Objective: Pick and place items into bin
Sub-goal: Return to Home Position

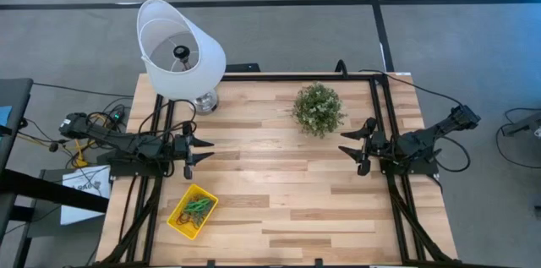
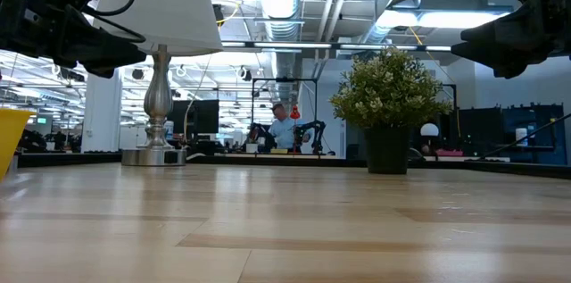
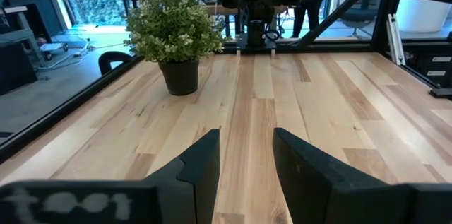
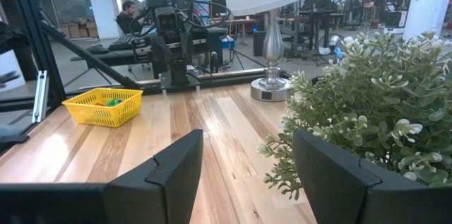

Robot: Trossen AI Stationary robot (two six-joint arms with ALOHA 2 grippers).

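The table (image 1: 296, 192) is being viewed from straight overhead and, level, from its edge. The plant (image 1: 318, 109) is being caught by every view, both inward-facing wrist cameras included.

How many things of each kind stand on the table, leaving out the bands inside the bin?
Table lamp: 1
Potted plant: 1
Yellow bin: 1
Total: 3

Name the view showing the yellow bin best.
The high view: it looks down into the yellow bin, showing the bands inside. The right wrist view shows it side-on; the low view only a yellow edge; the left wrist view none.
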